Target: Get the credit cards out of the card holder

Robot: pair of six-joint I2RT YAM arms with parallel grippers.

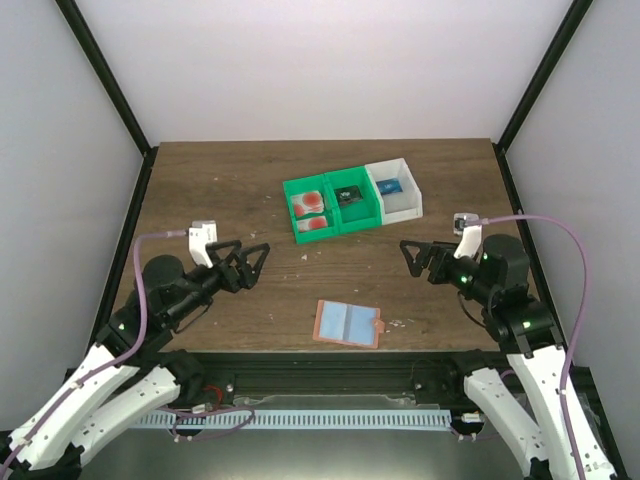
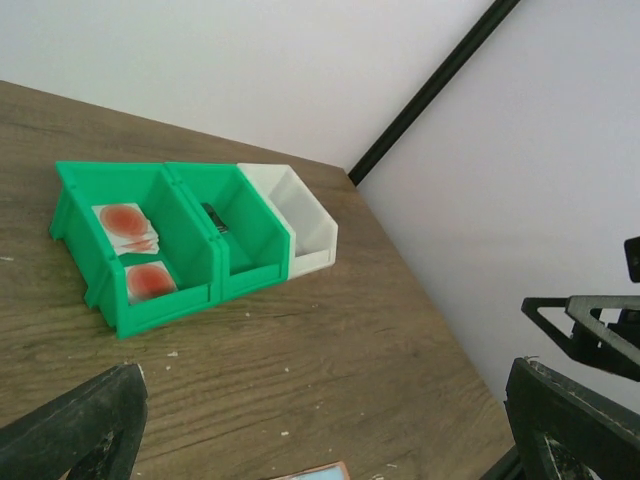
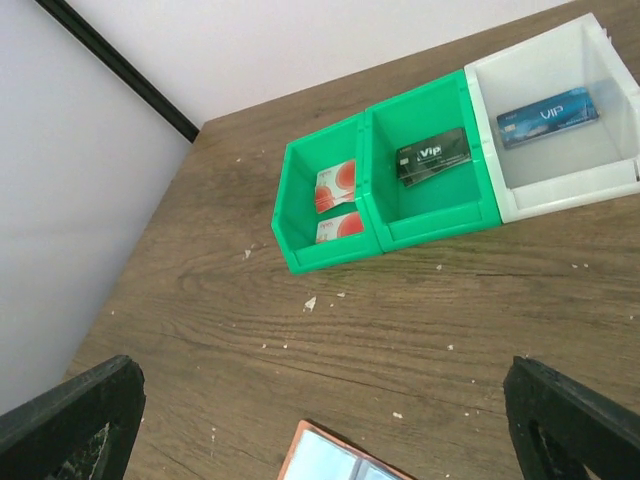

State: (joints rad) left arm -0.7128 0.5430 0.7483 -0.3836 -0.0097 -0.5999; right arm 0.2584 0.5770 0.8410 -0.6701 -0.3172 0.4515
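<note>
The card holder [image 1: 348,324] lies open and flat near the table's front edge, salmon rim, blue-grey panels, tab on its right side. Its corner shows in the right wrist view [image 3: 335,457] and its edge in the left wrist view [image 2: 312,472]. Pale cards with red blots [image 1: 312,211] lie in the left green bin [image 1: 296,205]; they also show in the left wrist view [image 2: 127,227] and the right wrist view [image 3: 337,186]. My left gripper [image 1: 256,259] is open and empty, left of the holder. My right gripper [image 1: 412,257] is open and empty, right of it.
A middle green bin [image 1: 362,213] holds a black card [image 3: 432,157]. A white bin [image 1: 412,208] holds a blue card [image 3: 546,117]. The three bins stand in a row at the table's middle back. White walls and black frame posts enclose the table. Small crumbs dot the wood.
</note>
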